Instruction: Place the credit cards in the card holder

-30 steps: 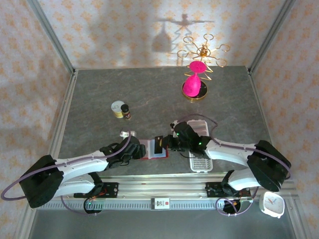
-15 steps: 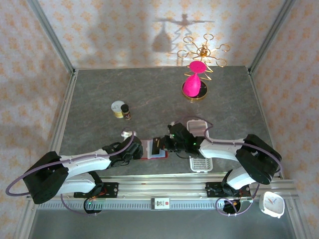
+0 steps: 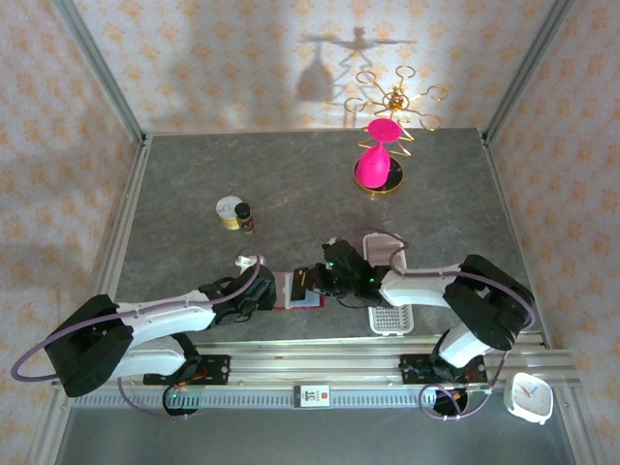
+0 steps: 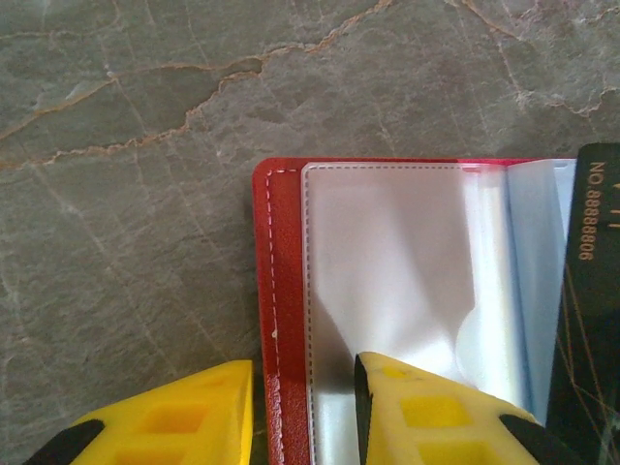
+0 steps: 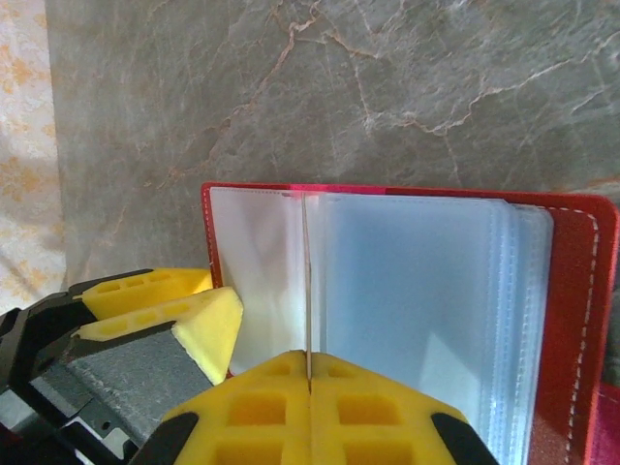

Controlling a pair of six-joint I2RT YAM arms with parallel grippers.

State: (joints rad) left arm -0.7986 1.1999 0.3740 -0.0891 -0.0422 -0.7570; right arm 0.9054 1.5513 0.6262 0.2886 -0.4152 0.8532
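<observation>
We see the card holder (image 4: 387,291) lying open and flat close to the table's near edge, about midway along it. It has a red stitched cover and a stack of clear plastic sleeves inside. One black credit card (image 4: 591,291), lettered in gold, is held at a slant over the sleeves, pinched in the right gripper (image 5: 307,373). We see no card in any of the sleeves.

The right gripper (image 5: 308,383) pinches a credit card (image 5: 307,291) at a slant above the clear sleeves (image 5: 407,281) of the open red card holder (image 5: 581,291).
</observation>
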